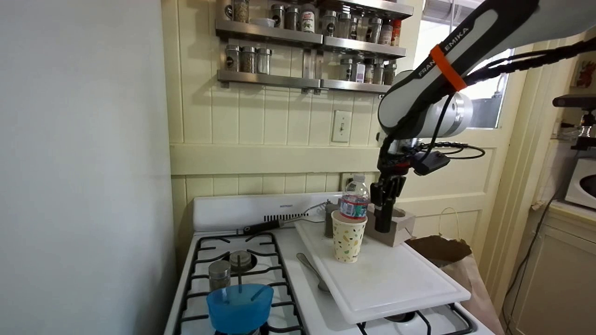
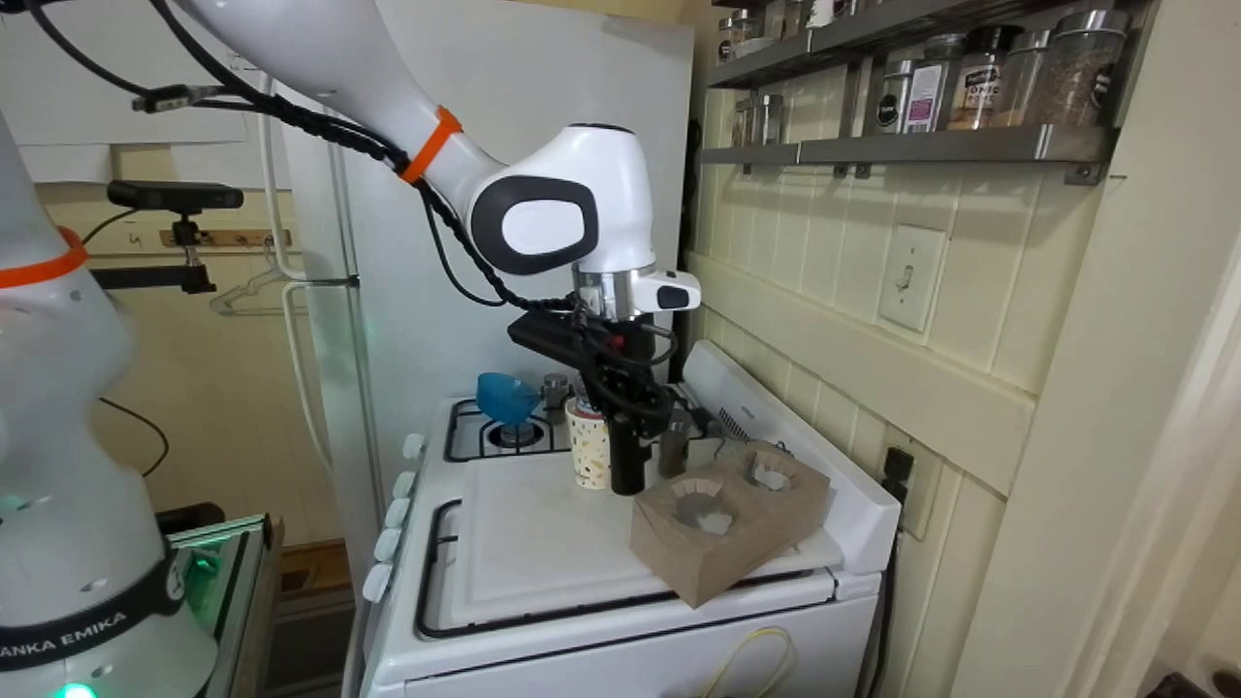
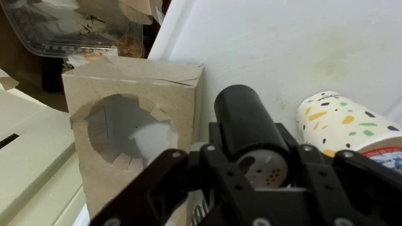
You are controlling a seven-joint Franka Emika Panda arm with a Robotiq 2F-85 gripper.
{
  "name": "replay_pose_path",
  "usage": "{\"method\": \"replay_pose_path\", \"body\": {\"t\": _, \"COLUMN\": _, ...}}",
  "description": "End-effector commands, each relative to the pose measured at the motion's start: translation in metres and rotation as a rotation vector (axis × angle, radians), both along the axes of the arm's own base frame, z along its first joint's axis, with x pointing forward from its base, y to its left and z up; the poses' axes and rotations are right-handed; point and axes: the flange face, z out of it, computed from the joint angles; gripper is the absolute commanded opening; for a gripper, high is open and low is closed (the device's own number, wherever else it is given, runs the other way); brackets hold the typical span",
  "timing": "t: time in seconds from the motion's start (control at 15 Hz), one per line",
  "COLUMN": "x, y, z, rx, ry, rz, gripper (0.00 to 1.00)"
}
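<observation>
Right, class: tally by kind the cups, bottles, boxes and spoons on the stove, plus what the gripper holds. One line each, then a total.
Cup: 1
Bottle: 1
Box: 1
Spoon: 1
Black cylinder, held: 1
Total: 5

Cream paneled wall [image 1: 260,116], 1 light switch [image 1: 342,126], metal shelves [image 1: 267,79], pale door [image 1: 465,181], bright window [image 1: 483,93], white refrigerator [image 2: 543,68]
</observation>
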Motion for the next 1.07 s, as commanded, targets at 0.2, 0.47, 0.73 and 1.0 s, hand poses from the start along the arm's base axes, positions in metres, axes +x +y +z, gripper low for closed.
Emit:
{"method": "replay_pose_path", "body": {"t": 0.2, "x": -0.006, "y": 0.003, "z": -0.019, "rx": 0.012, "ry": 0.001, "rz": -0.036, "gripper": 0.18}}
{"method": "replay_pose_path", "body": {"t": 0.47, "x": -0.005, "y": 0.004, "z": -0.030, "rx": 0.048, "ry": -0.033, "rz": -0.052, "gripper": 0.18}}
{"method": "replay_pose_path", "body": {"t": 0.73, "x": -0.006, "y": 0.002, "z": -0.044, "rx": 0.062, "ry": -0.019, "rz": -0.081, "gripper": 0.18}}
{"method": "replay_pose_path", "body": {"t": 1.0, "x": -0.007, "y": -0.003, "z": -0.050, "rx": 0.054, "ry": -0.014, "rz": -0.079, "gripper": 0.18}}
